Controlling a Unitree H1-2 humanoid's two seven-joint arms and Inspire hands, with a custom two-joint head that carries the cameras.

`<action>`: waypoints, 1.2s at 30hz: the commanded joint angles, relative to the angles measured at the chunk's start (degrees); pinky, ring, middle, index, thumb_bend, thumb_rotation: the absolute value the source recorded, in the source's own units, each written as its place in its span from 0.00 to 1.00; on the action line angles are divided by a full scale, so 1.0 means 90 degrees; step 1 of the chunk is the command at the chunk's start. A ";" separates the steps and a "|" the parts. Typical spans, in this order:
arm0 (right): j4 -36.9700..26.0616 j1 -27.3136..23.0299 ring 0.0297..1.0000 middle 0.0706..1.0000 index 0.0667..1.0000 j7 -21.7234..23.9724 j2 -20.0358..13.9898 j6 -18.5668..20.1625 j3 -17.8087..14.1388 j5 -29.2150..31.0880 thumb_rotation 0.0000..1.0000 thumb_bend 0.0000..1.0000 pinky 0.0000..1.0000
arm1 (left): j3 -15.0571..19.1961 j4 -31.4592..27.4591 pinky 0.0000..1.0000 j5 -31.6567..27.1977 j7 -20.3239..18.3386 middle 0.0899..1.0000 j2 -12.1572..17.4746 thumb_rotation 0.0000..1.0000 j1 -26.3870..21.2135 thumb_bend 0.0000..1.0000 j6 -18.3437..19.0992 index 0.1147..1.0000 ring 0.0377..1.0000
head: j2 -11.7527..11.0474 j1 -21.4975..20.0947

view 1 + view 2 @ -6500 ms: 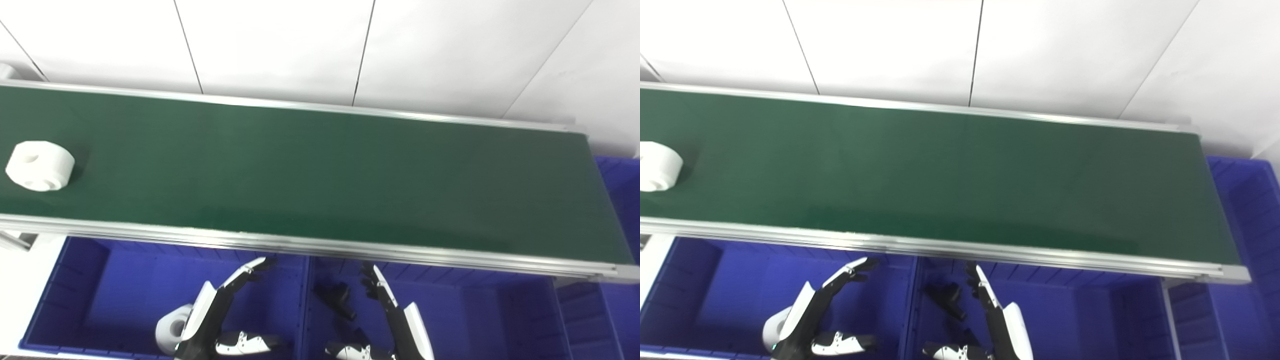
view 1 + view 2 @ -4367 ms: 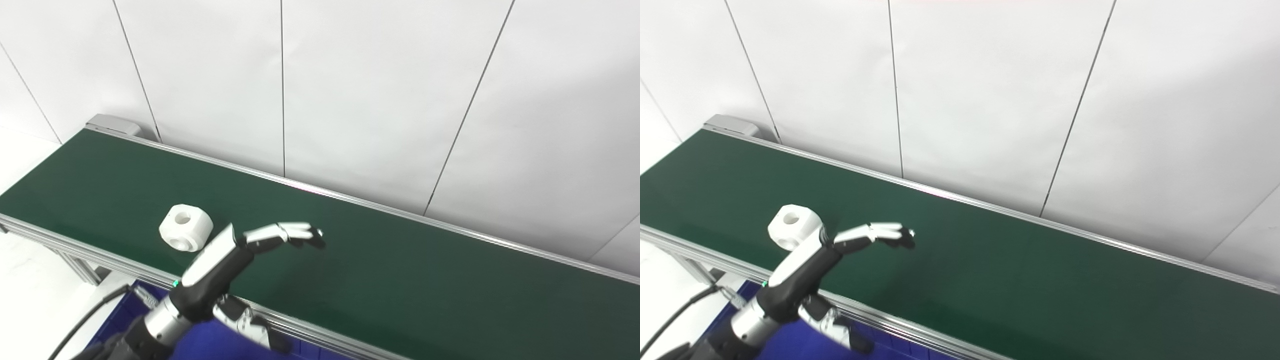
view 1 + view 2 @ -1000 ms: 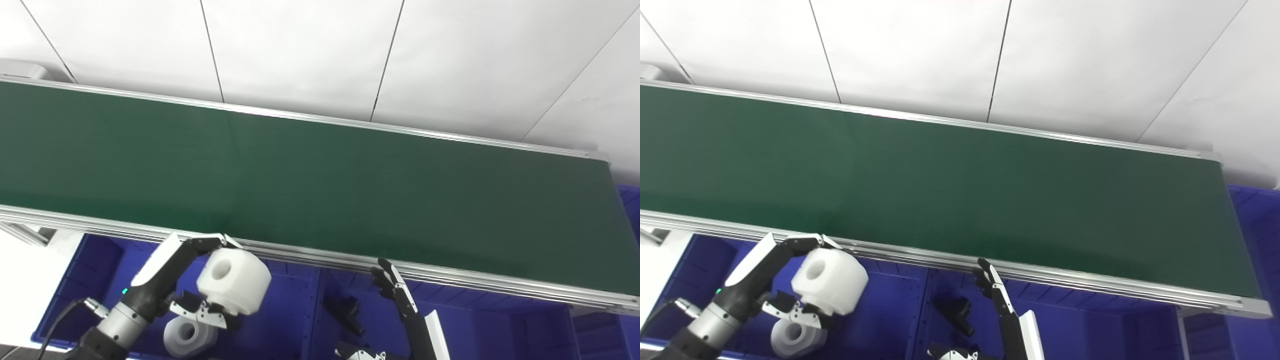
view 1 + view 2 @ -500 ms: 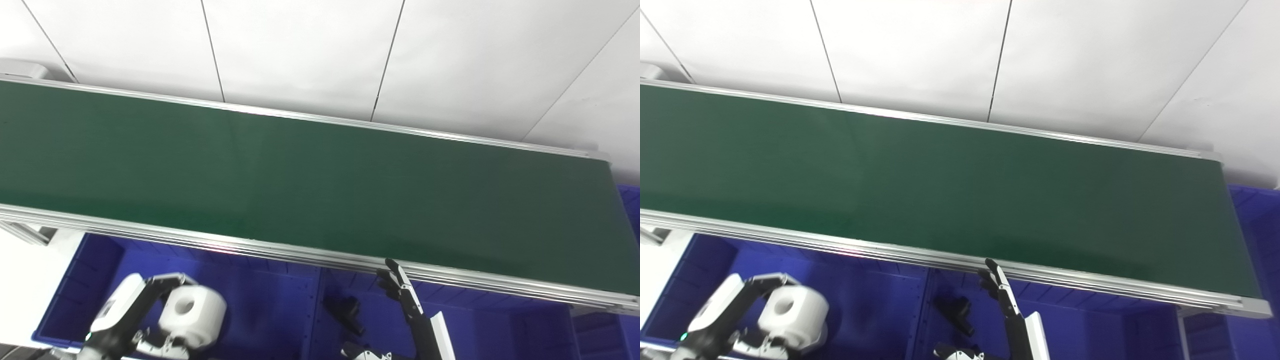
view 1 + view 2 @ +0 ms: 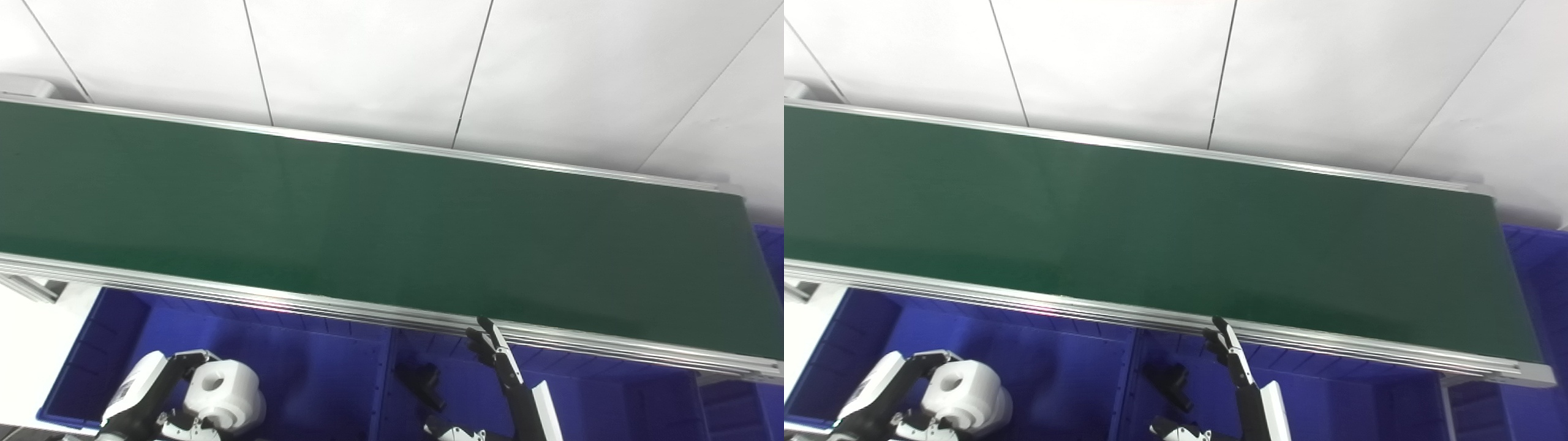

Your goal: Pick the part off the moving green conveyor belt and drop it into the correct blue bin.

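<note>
My left hand (image 5: 144,395) is shut on a white round part with a centre hole (image 5: 223,386). It holds the part low inside the left blue bin (image 5: 110,318), at the picture's bottom left. The part also shows in the right eye view (image 5: 961,389). The edge of a second white part (image 5: 1001,404) peeks out right behind and below it. My right hand (image 5: 502,367) is open and empty, fingers straight. It is over the middle blue bin (image 5: 588,392), just below the belt's near rail. The green conveyor belt (image 5: 367,220) carries nothing.
A black part (image 5: 419,383) lies in the middle bin, left of my right hand. Another blue bin (image 5: 773,245) stands past the belt's right end. The belt's metal near rail (image 5: 306,303) overhangs the bins. A white wall stands behind the belt.
My left hand carried the white part off the belt's edge and down into the left bin; over the last half second it sank a little lower. The right hand barely moved.
</note>
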 commanded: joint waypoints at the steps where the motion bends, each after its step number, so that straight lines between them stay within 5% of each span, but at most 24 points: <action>1: -0.0184 0.0006 0.85 0.87 0.96 -0.0002 0.0021 -0.0171 0.0007 0.0064 0.44 0.82 0.87 | 0.0120 -0.0481 0.83 -0.0369 0.0196 0.90 -0.0118 0.53 0.0201 0.66 -0.0386 0.87 0.88 | 0.0009 0.0010; 6: -0.0178 0.0007 0.85 0.87 0.96 -0.0043 0.0052 -0.0185 0.0022 -0.0018 0.43 0.81 0.86 | 0.0083 -0.1246 0.86 -0.0861 -0.0074 0.93 -0.0167 0.69 0.0342 0.75 -0.0722 0.91 0.90 | 0.0019 -0.0040; 12: -0.0164 0.0030 0.86 0.88 0.96 -0.0120 0.0133 -0.0242 0.0053 -0.0074 0.44 0.81 0.85 | -0.0336 -0.2288 0.82 -0.1419 -0.0503 0.88 -0.0245 0.59 0.0388 0.74 -0.0749 0.86 0.86 | 0.0035 -0.0141; 26: -0.0134 0.0118 0.89 0.91 0.96 -0.0226 0.0354 -0.0177 0.0246 -0.0136 0.43 0.82 0.87 | -0.1326 -0.2273 0.77 -0.2015 -0.1407 0.85 -0.0074 0.50 -0.0115 0.80 -0.0774 0.82 0.83 | -0.0006 -0.0739; 31: -0.0163 0.0170 0.90 0.92 0.97 -0.0234 0.0508 -0.0061 0.0355 -0.0242 0.44 0.83 0.87 | -0.1442 -0.2216 0.70 -0.2111 -0.1617 0.84 0.0003 0.48 -0.0263 0.84 -0.0778 0.81 0.81 | -0.0016 -0.1491; 36: -0.0066 0.0177 0.89 0.93 0.97 -0.0403 0.0703 -0.0121 0.0423 -0.0370 0.44 0.84 0.88 | -0.1402 -0.2052 0.72 -0.2209 -0.1710 0.83 0.0017 0.50 -0.0520 0.83 -0.0771 0.80 0.80 | 0.0006 -0.1773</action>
